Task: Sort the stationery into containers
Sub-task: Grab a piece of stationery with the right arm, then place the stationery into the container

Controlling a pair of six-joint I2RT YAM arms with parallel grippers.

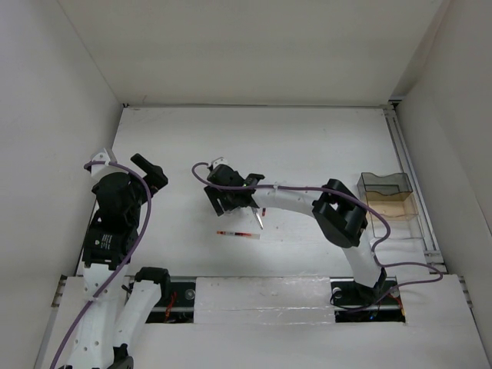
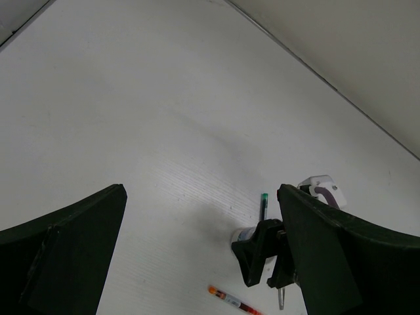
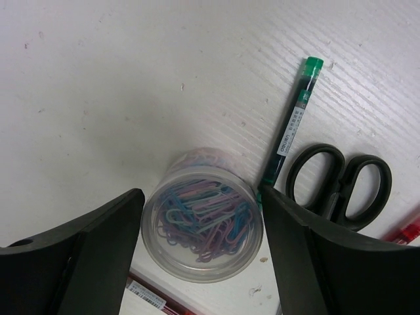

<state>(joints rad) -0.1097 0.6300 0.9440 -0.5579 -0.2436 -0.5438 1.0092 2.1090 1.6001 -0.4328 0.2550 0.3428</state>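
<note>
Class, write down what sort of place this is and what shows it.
Probably a robot test cell: a white table boxed in by white panels, left arm and right arm bolted at its near edge, a tub of paper clips near scissors.

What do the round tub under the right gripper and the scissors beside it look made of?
Tub: probably clear, glossy plastic; coloured paper clips show through its top and wall. Scissors: the handles look like black moulded plastic, smooth with a soft sheen; the blades are hidden in the right wrist view.
</note>
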